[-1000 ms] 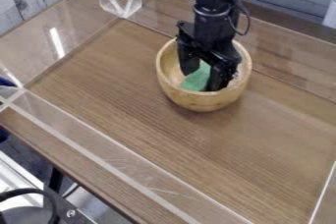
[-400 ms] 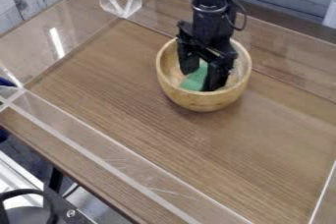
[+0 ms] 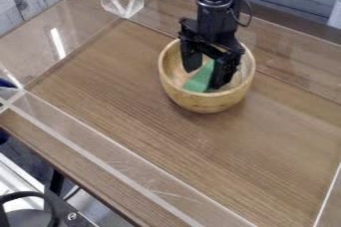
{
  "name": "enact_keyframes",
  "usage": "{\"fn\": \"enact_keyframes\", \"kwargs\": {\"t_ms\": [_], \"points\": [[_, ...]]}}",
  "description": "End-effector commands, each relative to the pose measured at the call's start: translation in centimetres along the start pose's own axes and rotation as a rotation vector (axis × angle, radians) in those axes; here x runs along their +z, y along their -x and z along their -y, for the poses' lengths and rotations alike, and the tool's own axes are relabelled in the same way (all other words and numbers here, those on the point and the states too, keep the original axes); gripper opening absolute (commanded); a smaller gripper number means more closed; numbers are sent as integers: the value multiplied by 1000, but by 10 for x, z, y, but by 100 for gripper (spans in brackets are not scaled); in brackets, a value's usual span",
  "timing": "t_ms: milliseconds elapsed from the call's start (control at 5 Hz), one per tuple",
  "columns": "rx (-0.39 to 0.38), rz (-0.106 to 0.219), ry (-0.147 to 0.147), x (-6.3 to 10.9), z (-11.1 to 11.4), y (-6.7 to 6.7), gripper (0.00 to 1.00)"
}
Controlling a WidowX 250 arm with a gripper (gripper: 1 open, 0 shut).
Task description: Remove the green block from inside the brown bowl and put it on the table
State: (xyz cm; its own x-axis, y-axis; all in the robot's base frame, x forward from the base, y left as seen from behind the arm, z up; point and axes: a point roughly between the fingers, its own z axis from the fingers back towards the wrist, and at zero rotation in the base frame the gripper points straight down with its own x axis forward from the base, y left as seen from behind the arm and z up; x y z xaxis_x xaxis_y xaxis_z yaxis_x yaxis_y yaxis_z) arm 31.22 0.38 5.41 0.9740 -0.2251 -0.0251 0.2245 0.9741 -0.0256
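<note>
green block (image 3: 202,79), bright, flat, inside brown bowl (image 3: 177,89)

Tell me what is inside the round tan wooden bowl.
Inside the round tan wooden bowl lies a flat bright green block, with the open black hand lowered around it. The hand covers part of the block and the bowl's floor behind it.

You only see part of the green block (image 3: 200,79); the gripper (image 3: 209,71) covers the rest, so its full outline is hidden. Can't tell whether the fingertips touch block or bowl floor, too small. Near inside wall of brown bowl (image 3: 180,91) is hidden by its own rim. Arm cut off at top edge. Worktop (image 3: 160,141) runs out of frame bottom & right.
</note>
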Motion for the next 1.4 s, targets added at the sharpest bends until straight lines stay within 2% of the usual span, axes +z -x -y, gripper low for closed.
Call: {"fn": "enact_keyframes", "kwargs": {"t_ms": [0, 200, 400, 600, 1000, 1200], "points": [[0, 61, -37, 22, -3, -15, 100], [12, 47, -32, 14, -3, -21, 100], [27, 31, -26, 5, -3, -27, 0], [19, 45, -3, 13, -2, -26, 0], [-1, 127, 44, 56, 0, -19, 0], [-16, 199, -11, 84, -5, -8, 0]]}}
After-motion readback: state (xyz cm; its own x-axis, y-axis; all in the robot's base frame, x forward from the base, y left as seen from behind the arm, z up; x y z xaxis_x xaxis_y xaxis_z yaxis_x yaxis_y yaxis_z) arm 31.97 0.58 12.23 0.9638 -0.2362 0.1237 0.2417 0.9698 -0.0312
